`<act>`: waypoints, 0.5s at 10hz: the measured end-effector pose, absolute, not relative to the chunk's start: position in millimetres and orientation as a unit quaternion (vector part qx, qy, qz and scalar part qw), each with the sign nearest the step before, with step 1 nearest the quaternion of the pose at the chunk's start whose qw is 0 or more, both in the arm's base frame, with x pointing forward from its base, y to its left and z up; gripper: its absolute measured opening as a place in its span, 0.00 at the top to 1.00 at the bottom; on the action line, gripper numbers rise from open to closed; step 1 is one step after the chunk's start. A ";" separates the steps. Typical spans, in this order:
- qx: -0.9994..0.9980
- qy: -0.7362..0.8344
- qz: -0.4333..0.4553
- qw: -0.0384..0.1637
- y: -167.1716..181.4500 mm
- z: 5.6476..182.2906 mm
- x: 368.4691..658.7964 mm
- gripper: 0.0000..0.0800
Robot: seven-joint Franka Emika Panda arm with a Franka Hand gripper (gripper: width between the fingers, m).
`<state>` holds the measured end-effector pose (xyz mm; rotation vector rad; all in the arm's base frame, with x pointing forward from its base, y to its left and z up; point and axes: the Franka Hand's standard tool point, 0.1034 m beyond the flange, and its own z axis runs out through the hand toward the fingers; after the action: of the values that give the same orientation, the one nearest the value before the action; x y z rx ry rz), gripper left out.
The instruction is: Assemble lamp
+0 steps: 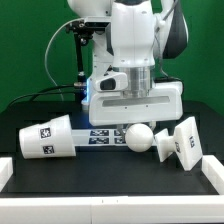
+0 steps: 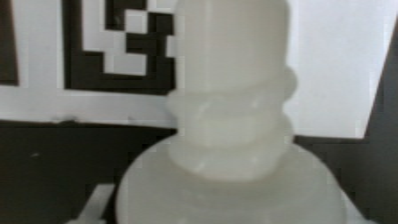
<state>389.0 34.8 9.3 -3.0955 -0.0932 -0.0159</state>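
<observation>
Arm vertical, hand [image 1: 134, 120] low over the bulb [image 1: 138, 137] on the counter [image 1: 100, 170] — fingertips hidden, so spread or pinching cannot be told.

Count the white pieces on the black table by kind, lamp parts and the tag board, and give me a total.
Shade: 1
Bulb: 1
Base: 1
Marker board: 1
Total: 4

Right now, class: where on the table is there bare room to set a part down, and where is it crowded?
Free: the black table strip in front of the row of parts; also the corner behind the shade. Crowded: marker board, bulb and base sit close together, with the gripper over the bulb.
</observation>
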 end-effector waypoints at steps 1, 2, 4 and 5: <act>-0.999 -0.034 -0.002 0.022 33.2 7.0 386.8 0.56; -0.999 -0.036 0.000 0.022 30.9 5.4 384.8 0.56; -0.999 -0.041 0.001 0.022 30.1 5.0 384.1 0.56; -0.999 -0.041 0.001 0.022 30.2 5.0 384.2 0.56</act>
<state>384.2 30.2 5.0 -3.0955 -0.1263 0.0022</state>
